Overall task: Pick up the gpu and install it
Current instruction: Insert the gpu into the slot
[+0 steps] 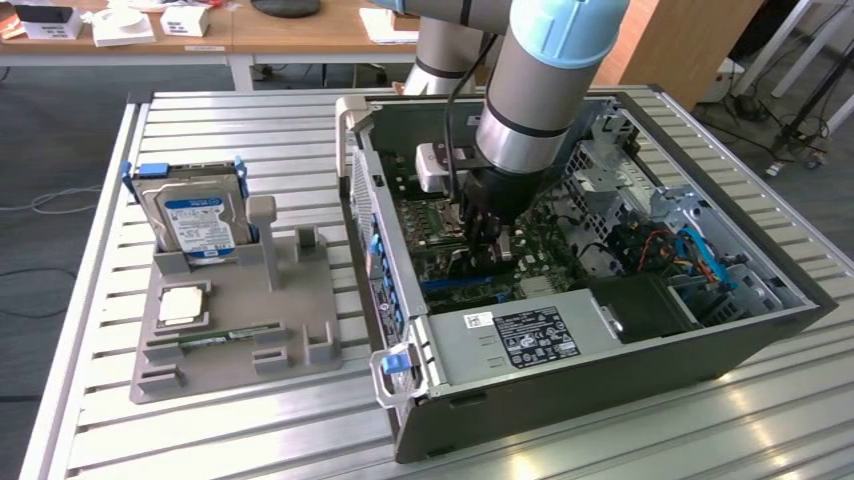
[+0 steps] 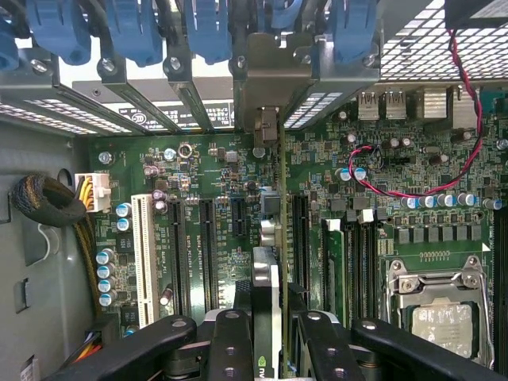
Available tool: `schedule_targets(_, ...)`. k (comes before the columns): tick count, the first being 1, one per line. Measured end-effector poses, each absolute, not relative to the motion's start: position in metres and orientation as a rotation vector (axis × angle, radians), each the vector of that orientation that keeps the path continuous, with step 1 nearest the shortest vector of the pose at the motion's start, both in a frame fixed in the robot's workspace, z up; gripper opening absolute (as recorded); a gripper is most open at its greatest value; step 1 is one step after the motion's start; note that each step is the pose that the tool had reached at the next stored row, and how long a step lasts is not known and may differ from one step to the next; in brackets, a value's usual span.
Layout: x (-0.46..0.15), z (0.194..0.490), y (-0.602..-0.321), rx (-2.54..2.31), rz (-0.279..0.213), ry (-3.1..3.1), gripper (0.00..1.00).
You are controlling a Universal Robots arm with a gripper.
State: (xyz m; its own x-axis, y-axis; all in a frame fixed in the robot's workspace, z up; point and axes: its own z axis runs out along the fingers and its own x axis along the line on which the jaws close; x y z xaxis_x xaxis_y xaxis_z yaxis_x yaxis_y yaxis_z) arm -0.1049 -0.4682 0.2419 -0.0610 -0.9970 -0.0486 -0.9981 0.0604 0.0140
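Observation:
My gripper (image 1: pixel 487 228) is deep inside the open computer case (image 1: pixel 747 340), low over the green motherboard (image 1: pixel 441 225). In the wrist view its black fingers (image 2: pixel 230 349) are shut on the gpu (image 2: pixel 267 290), a thin dark card seen edge-on between them. The card stands upright over the board, in line with the black expansion slots (image 2: pixel 208 254). Its silver bracket (image 2: pixel 266 75) sits against the rear slot openings of the case. Whether the card's edge is fully down in a slot I cannot tell.
A grey fixture (image 1: pixel 300 340) on the slatted table, at the exterior view's left, holds a silver hard drive with blue rails (image 1: pixel 198 215) and a small memory stick (image 1: pixel 220 340). Around the gripper are the power supply (image 1: pixel 534 335), blue slot latches (image 2: pixel 206 28), a cable bundle (image 2: pixel 48 202) and the processor socket (image 2: pixel 436 313).

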Motion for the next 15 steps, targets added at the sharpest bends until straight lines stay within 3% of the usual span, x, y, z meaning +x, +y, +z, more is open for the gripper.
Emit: schedule_targets(15,-0.1049,0.2411,-0.4682,-2.135,0.068,2.269,0.27)
